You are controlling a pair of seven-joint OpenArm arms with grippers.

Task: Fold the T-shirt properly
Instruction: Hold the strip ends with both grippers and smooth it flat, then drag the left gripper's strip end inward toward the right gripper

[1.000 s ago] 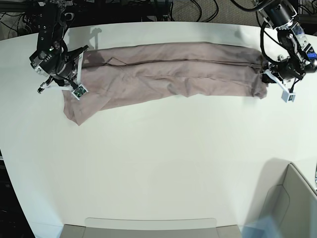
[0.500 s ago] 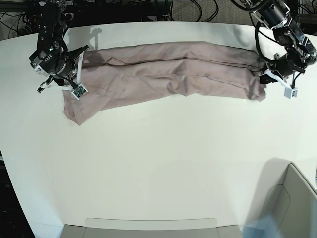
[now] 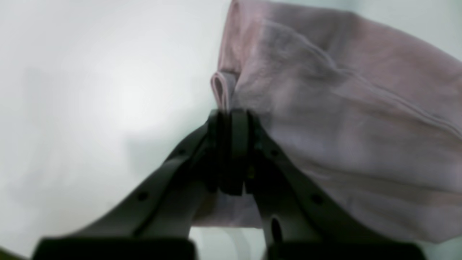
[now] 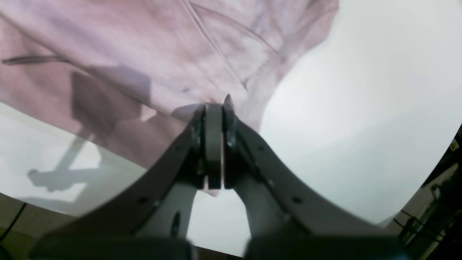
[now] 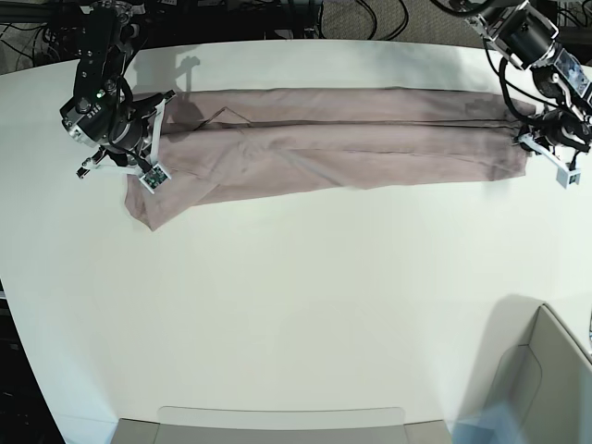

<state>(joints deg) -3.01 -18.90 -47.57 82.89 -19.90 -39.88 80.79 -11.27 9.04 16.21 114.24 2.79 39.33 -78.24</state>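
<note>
Fabric stretched across the far part of the white table (image 5: 305, 305) in a long, narrow band: the T-shirt (image 5: 342, 139) lay folded lengthwise, its long axis running side to side in the base view, from one arm to the other. One end sagged toward the near side into a loose corner below the right arm; the other end ended in a short straight edge.

The right pincer (image 4: 213, 108) was closed tight on a pinch of the shirt's edge, its dark jaws pressed together with cloth showing between them. The left pincer (image 3: 231, 117) was likewise closed on the shirt, clamping a rolled hem just above its tips.

The base view showed the whole band and both arms, yet the jaws there were too small to read. The wrist views showed the grips close up, plus seams and wrinkles, though the left one was blurred.

Both arms reached in from the far edge, each bent down over its end of the shirt, the right arm (image 5: 106, 102) at that view's left and the left arm (image 5: 546, 83) at its right.
</note>
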